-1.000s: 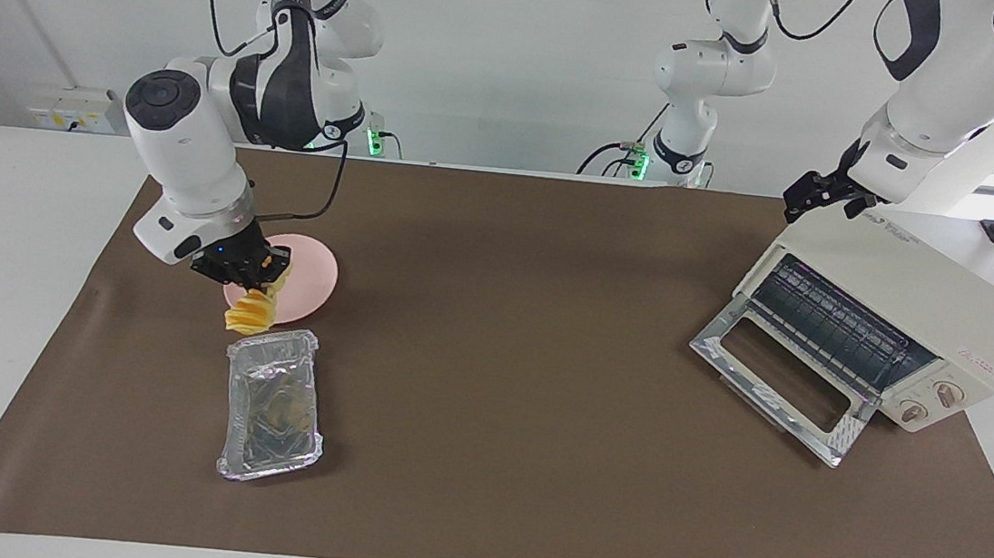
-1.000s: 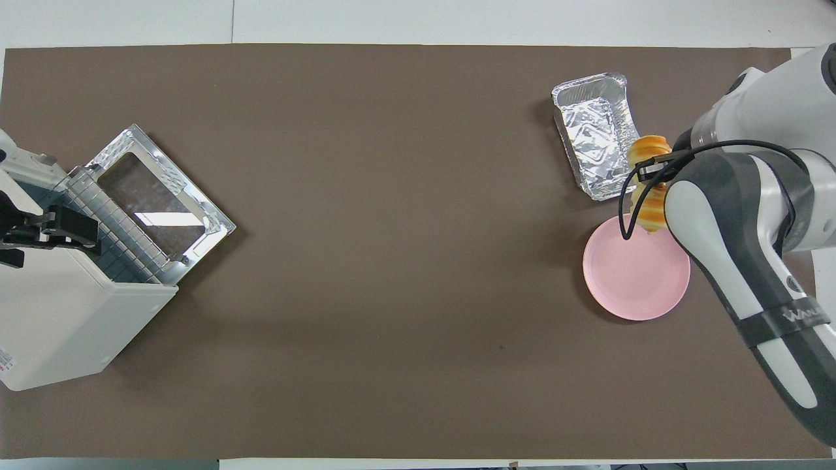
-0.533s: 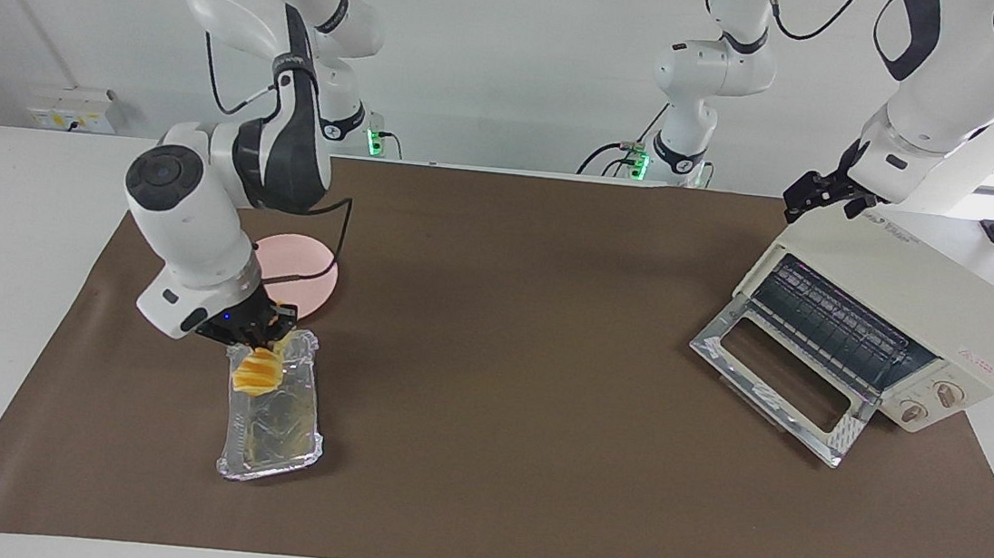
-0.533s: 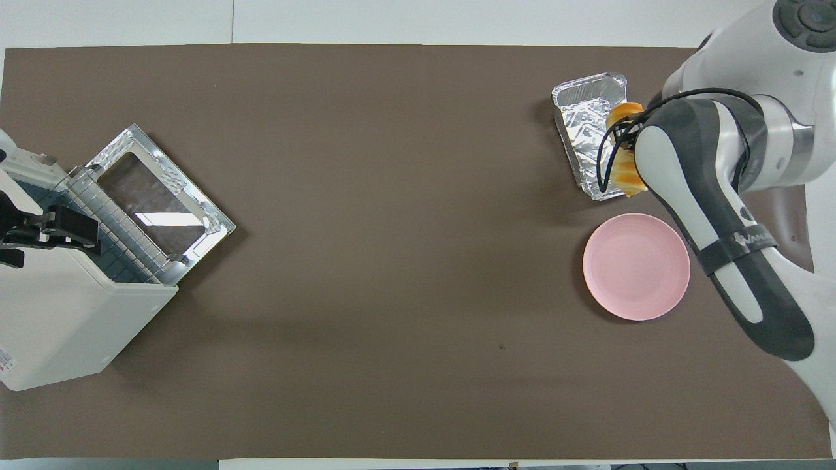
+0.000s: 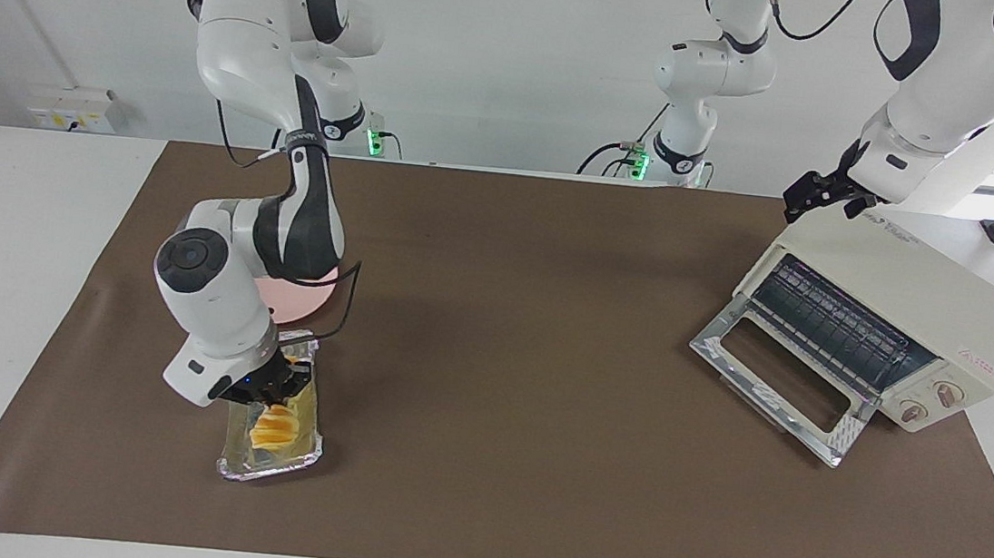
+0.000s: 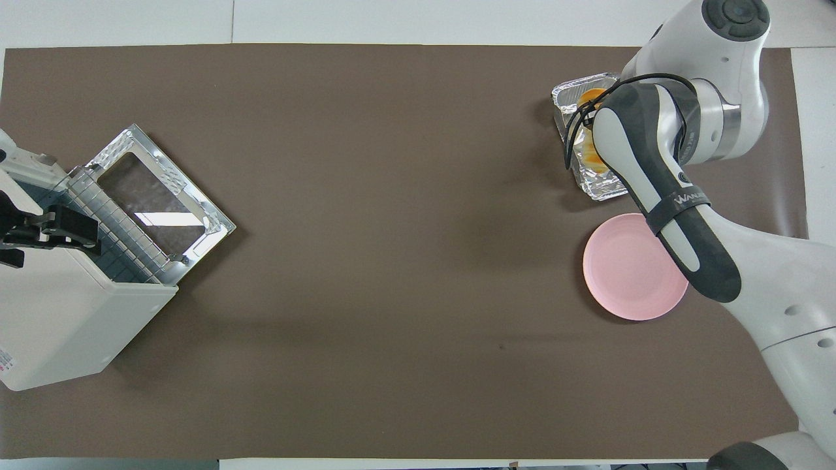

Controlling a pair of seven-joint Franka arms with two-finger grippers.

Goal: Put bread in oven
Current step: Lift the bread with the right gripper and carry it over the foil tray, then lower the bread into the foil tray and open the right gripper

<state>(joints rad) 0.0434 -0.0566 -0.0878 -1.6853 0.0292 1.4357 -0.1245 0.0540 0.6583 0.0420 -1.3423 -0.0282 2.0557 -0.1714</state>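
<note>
The bread [image 5: 273,429], a ridged yellow-orange loaf, lies level in my right gripper [image 5: 270,399], which is shut on its middle. The loaf sits inside the walls of the silver foil tray [image 5: 271,469]. From overhead the right arm covers most of the loaf, and only orange bits of the bread [image 6: 591,98] show in the foil tray [image 6: 599,190]. The cream-white oven [image 5: 915,292] stands at the left arm's end, its glass door [image 5: 779,379] dropped open. My left gripper [image 5: 815,198] waits open over the oven's top, at the corner nearest the robots.
A round pink plate [image 5: 305,302] lies bare beside the foil tray, nearer to the robots. The brown mat [image 5: 528,337] covers the table between the tray and the oven. The oven [image 6: 59,326] and its open door [image 6: 163,196] also show from overhead.
My right gripper has carried the bread from over the pink plate's edge out over the foil tray and lowered it into the tray. The left arm has not moved.
</note>
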